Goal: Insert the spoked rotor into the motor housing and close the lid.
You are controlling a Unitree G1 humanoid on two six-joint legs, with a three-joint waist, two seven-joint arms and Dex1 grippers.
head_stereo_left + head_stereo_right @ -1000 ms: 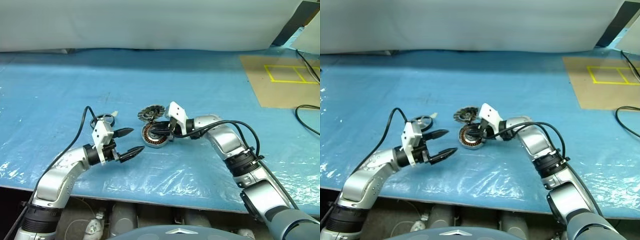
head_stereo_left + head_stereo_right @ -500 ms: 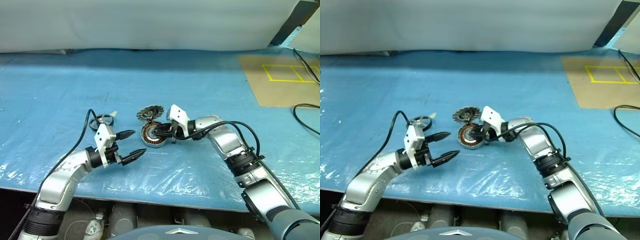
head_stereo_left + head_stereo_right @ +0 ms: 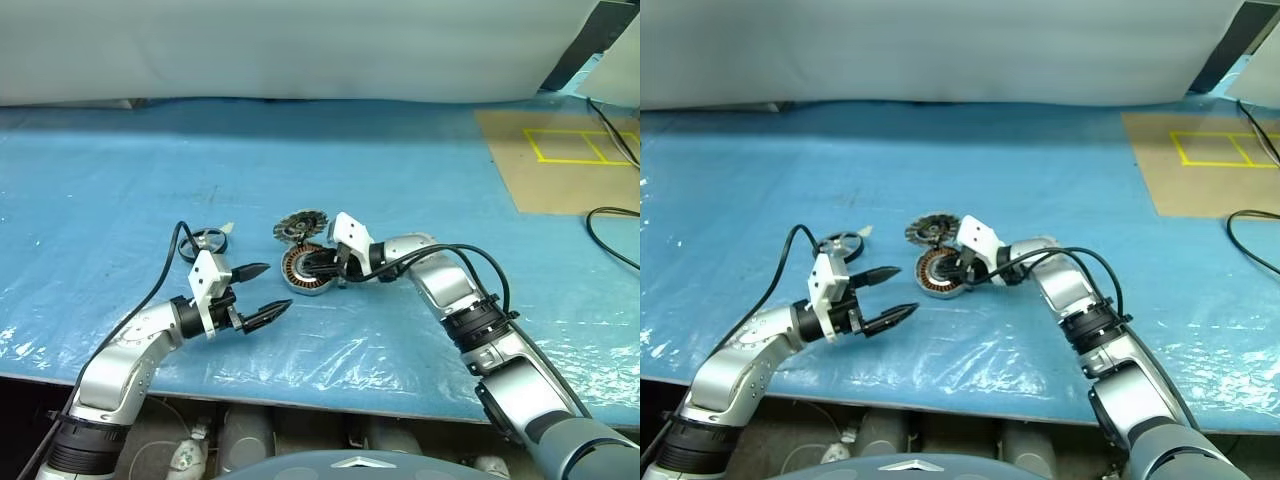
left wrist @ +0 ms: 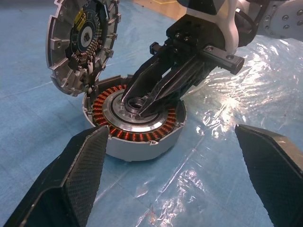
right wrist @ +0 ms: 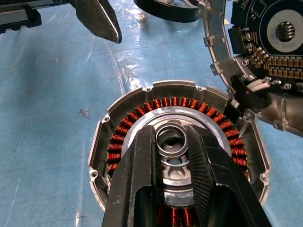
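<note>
The motor housing (image 3: 300, 272), a round grey shell with copper windings (image 5: 165, 101) around a silver hub, lies on the blue sheet at mid-table. My right gripper (image 5: 171, 138) reaches in from the right, shut on that centre hub, one finger on each side. The lid (image 3: 302, 225), a toothed disc with a circuit board, stands tilted against the housing's far rim. The spoked rotor (image 3: 211, 240), a dark ring, lies flat to the left. My left gripper (image 3: 279, 284) hovers open just left of the housing, pointing at it, with nothing between its fingers (image 4: 71, 175).
A crinkled blue plastic sheet (image 3: 400, 180) covers the table. At the far right lies a brown board (image 3: 570, 160) with yellow tape squares, and a black cable (image 3: 610, 235) curls beside it. The table's front edge runs just below my arms.
</note>
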